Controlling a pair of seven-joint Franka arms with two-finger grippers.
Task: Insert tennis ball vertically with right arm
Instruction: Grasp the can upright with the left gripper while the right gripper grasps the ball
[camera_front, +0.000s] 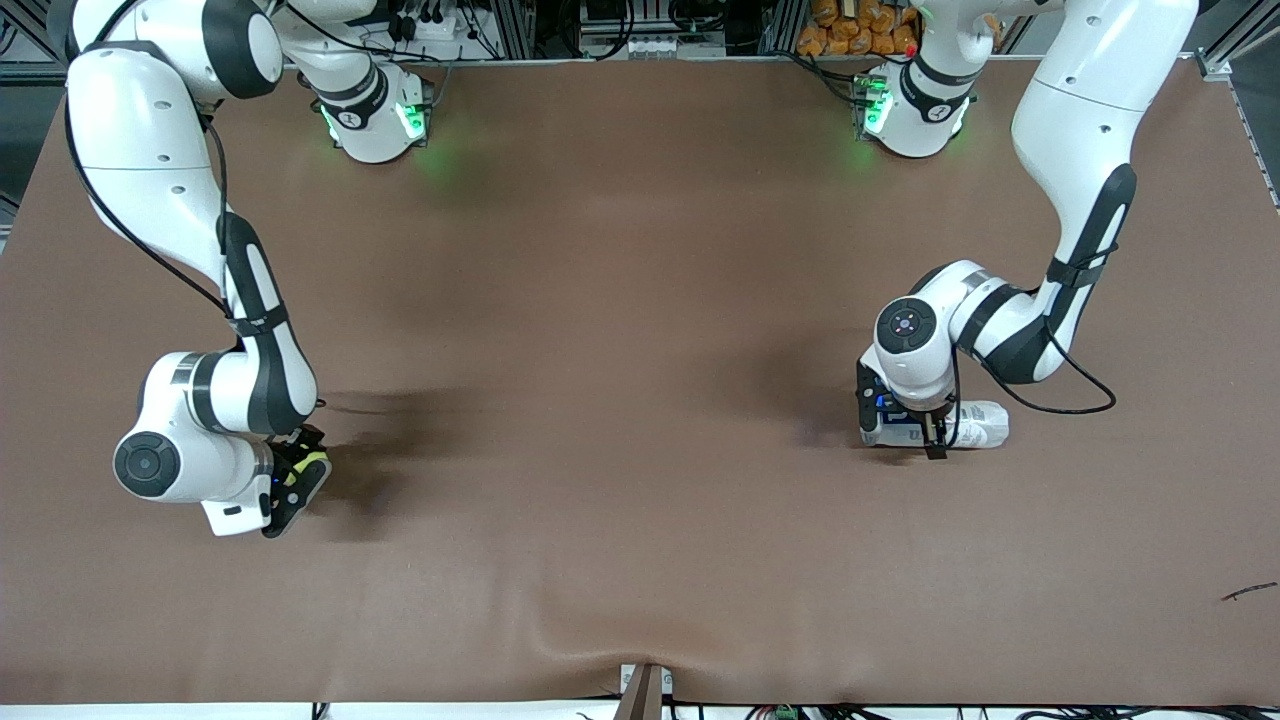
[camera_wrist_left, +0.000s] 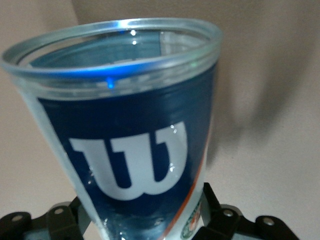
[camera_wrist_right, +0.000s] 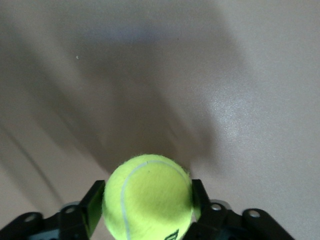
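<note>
The yellow tennis ball (camera_front: 305, 466) (camera_wrist_right: 147, 197) rests on the brown table toward the right arm's end. My right gripper (camera_front: 295, 482) (camera_wrist_right: 147, 194) is down at the table, open around it, with a black finger at each side. A clear plastic ball can (camera_front: 975, 422) (camera_wrist_left: 135, 150) with a blue label and a white W lies on its side toward the left arm's end. Its open rim shows in the left wrist view. My left gripper (camera_front: 900, 425) (camera_wrist_left: 145, 200) straddles the can, a finger against each of its sides.
The brown table cloth (camera_front: 620, 420) stretches wide between the two arms. A small dark twig-like scrap (camera_front: 1250, 592) lies near the front corner at the left arm's end. A bracket (camera_front: 645, 690) sticks up at the middle of the front edge.
</note>
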